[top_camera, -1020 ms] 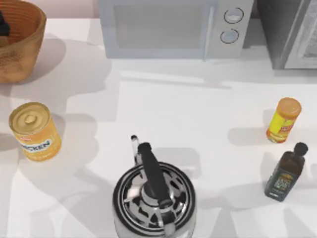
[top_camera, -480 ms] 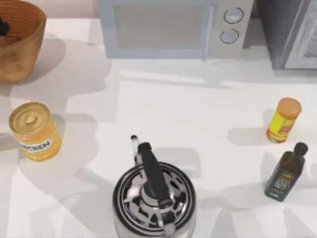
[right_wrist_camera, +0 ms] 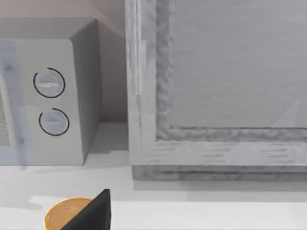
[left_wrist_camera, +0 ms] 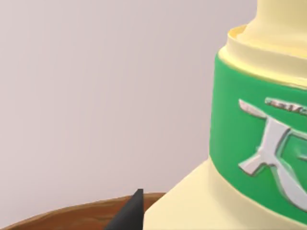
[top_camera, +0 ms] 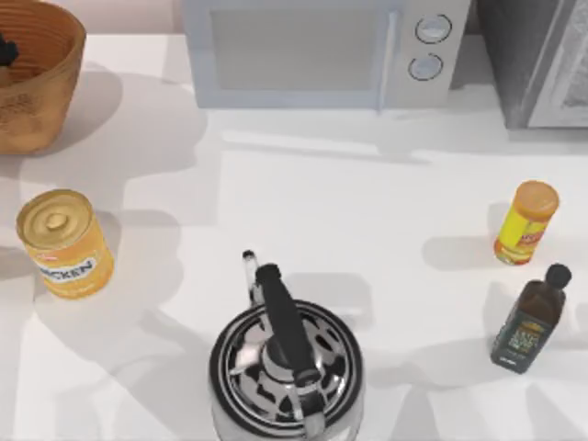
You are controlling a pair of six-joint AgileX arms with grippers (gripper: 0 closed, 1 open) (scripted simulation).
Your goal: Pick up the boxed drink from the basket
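The boxed drink (left_wrist_camera: pixel 249 158) is a cream carton with a green label, very close in the left wrist view, with the pale wall behind it. My left gripper (left_wrist_camera: pixel 136 211) is shut on it, one dark fingertip (left_wrist_camera: pixel 130 214) lying against the carton's edge. The basket (top_camera: pixel 37 87), orange-brown wicker, stands at the table's far left corner; its rim (left_wrist_camera: pixel 67 218) runs below the carton. A dark bit of the left gripper (top_camera: pixel 5 50) shows over the basket at the view's left edge. My right gripper (right_wrist_camera: pixel 98 211) is parked near the far right of the table.
A yellow can (top_camera: pixel 64 243) stands at the left, a steel kettle (top_camera: pixel 285 363) at the front middle. A microwave (top_camera: pixel 322 50) and a grey appliance (top_camera: pixel 542 60) line the back. An orange bottle (top_camera: pixel 525 222) and a dark bottle (top_camera: pixel 528 322) stand at the right.
The dark part of my left gripper over the basket has shrunk toward the top view's left edge. Nothing on the table has moved.
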